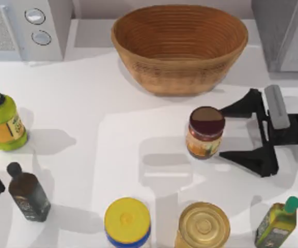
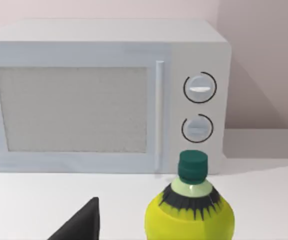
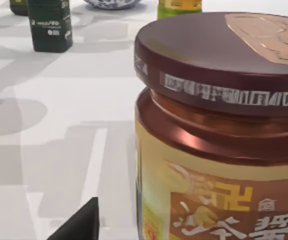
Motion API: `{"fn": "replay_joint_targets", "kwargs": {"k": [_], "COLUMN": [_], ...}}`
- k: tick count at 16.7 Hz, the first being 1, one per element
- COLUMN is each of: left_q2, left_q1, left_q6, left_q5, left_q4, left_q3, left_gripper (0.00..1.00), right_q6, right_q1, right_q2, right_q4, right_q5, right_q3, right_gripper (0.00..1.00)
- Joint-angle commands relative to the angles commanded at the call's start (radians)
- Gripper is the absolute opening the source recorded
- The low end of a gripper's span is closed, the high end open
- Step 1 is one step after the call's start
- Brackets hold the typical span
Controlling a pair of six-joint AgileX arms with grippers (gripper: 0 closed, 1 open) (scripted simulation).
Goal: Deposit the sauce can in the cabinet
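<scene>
A rendered kitchen counter: a microwave [image 2: 106, 95], wicker basket [image 1: 179, 46], and condiment bottles [image 1: 3, 120].

- On the sauce can [image 3: 223, 125] close before my right wrist camera, the orange-yellow label carries large pale characters in a Chinese-looking script (I cannot make out which ones).
- Around the side of its maroon lid [image 3: 218, 55] runs a band of small white print, too fine to read.
- The other bottles' labels show no legible words.

Black angular right hand [image 1: 230, 132], grey block
</scene>
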Motion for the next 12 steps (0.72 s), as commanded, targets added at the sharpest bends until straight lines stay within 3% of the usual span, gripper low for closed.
{"fn": "replay_joint_targets", "kwargs": {"k": [8,12], "left_q2": [0.000,0.000], "left_q1": [0.000,0.000], "left_q6": [0.000,0.000], "left_q5": [0.000,0.000], "left_q4": [0.000,0.000], "left_q3": [0.000,0.000], "left_gripper": [1.00,1.00], "right_q6": [0.343,0.454], "right_q1": [0.091,0.147], "right_q2": [0.077,0.087], "right_q4": [0.439,0.569], "right_q5": [0.074,0.125], "right_q3": [-0.017,-0.032], "right_gripper": [1.00,1.00]}}
